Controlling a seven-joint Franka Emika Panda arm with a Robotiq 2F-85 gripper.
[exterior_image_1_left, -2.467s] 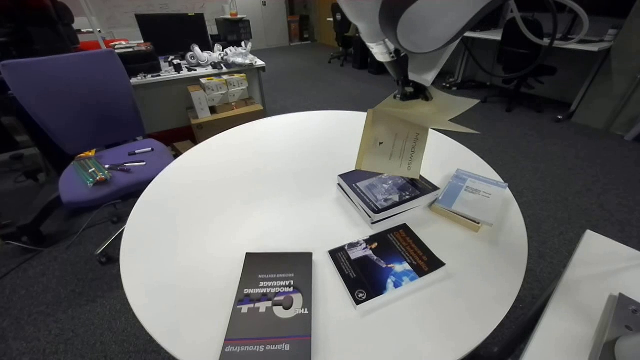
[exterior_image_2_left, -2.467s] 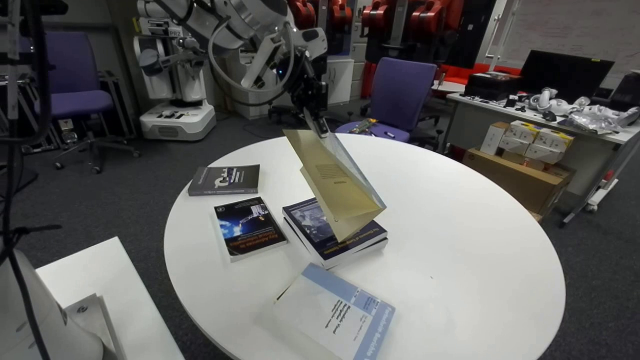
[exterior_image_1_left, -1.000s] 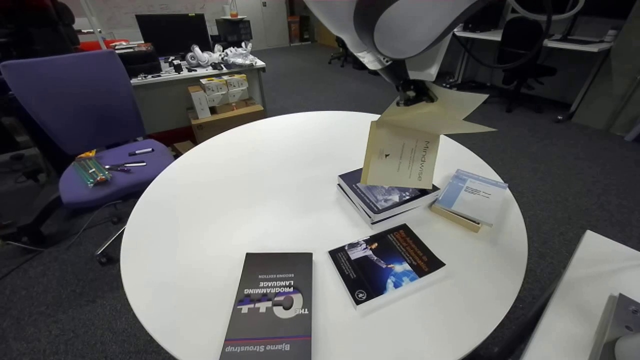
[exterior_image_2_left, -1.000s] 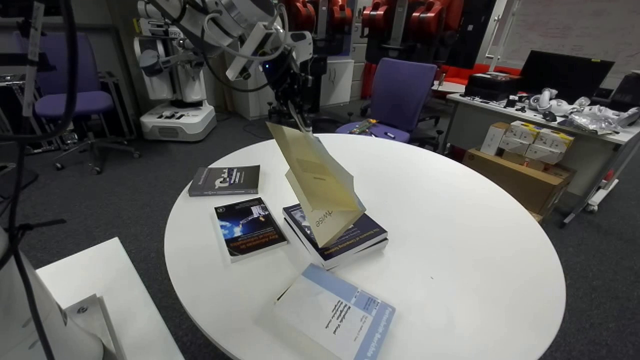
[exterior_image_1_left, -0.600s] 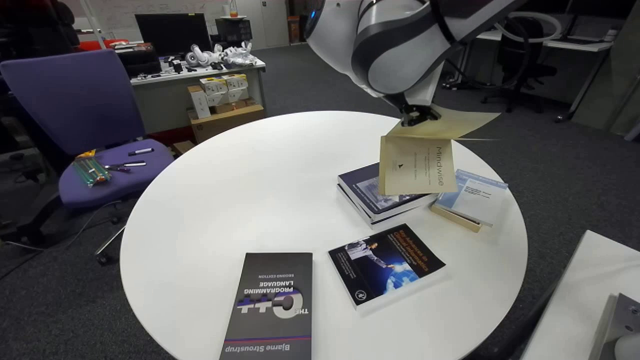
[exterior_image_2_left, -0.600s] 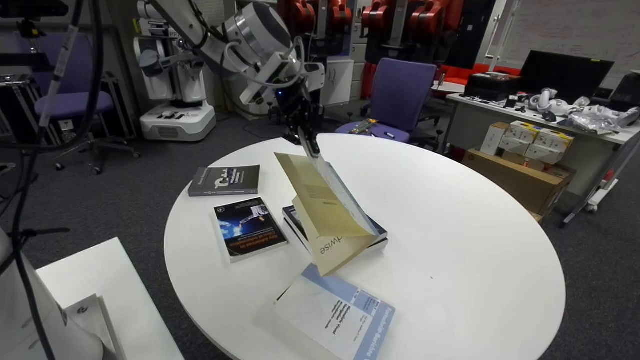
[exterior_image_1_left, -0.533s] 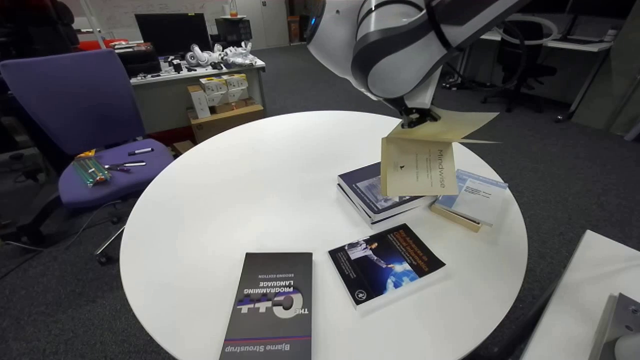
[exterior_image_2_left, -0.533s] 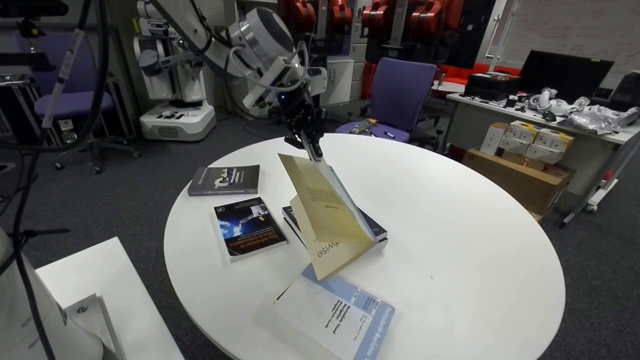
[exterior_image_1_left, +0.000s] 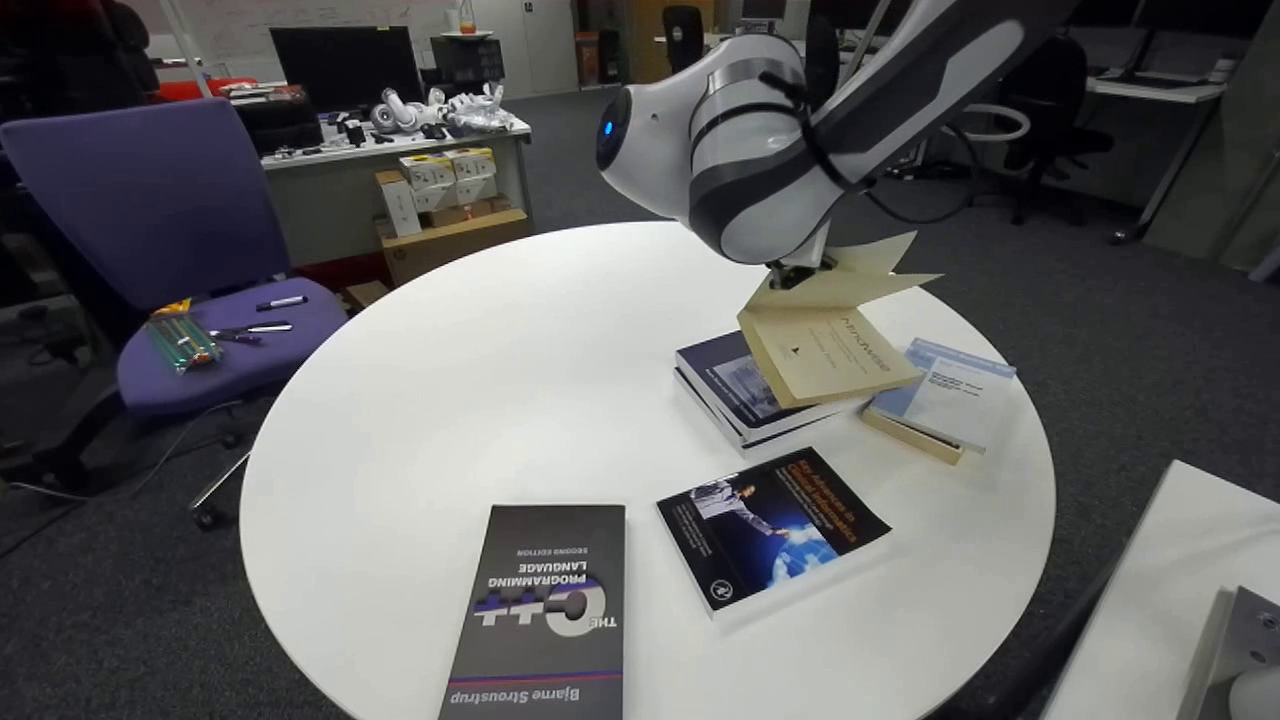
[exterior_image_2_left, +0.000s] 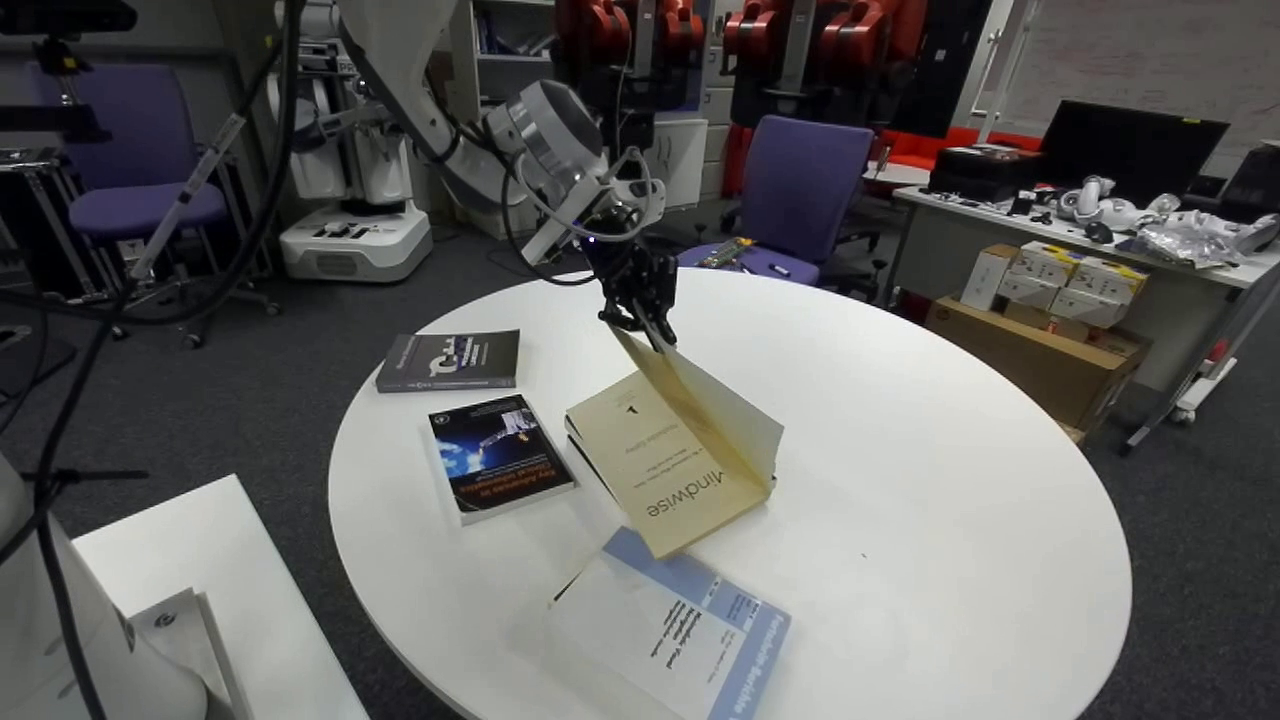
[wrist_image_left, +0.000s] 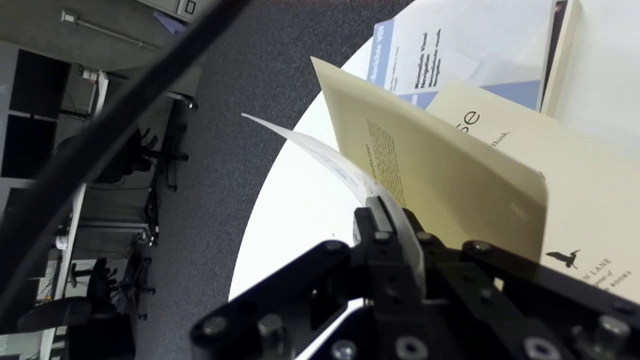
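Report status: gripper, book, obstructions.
Gripper shut on front leaf of Mindwise book. Splayed open over book stack, contact unclear. Blue-and-white book close beside, possible snag.

The arm (exterior_image_1_left: 735, 140) is smooth, white and rounded, with dark grey stripes (exterior_image_1_left: 750, 178) and a small blue light (exterior_image_1_left: 609, 129) in a dark joint cap (exterior_image_1_left: 618, 104). A slim white hose (exterior_image_2_left: 600, 237) curls into a loop, the cable (wrist_image_left: 115, 115) is thick and black, and the black, angular gripper (wrist_image_left: 395, 215) carries round, silvery screws (wrist_image_left: 345, 349).
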